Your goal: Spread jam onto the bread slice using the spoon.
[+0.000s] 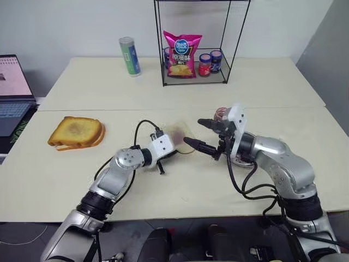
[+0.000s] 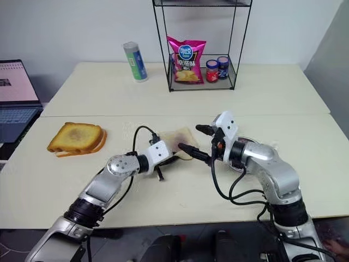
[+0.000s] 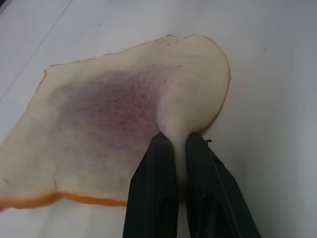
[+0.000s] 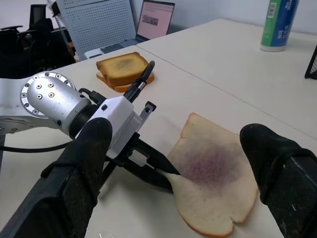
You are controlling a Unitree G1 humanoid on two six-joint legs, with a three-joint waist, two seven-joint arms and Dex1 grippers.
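No label on the chip bag (image 1: 182,54) or green can (image 1: 130,56) at the frame's top could be read. Centre frame, the left end effector (image 4: 166,177) was clamped on the edge of the bread slice (image 4: 213,186) — pale, tan-crusted, purple-stained mid-crumb — lying on the counter (image 1: 283,87). The right end effector (image 1: 200,132) stood wide apart, holding nothing.

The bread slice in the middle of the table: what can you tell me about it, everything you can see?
The bread slice is thin and soft-looking, with a pale white crumb and a light tan-orange crust along its edges. A faint purplish-red stain of jam spreads across its middle, soaked in rather than lumpy. It lies mostly flat on the pale table, but one edge is pinched between the black fingers of the robot's left hand, so the crumb puckers up there. The right hand, open, hovers just beside it without touching.
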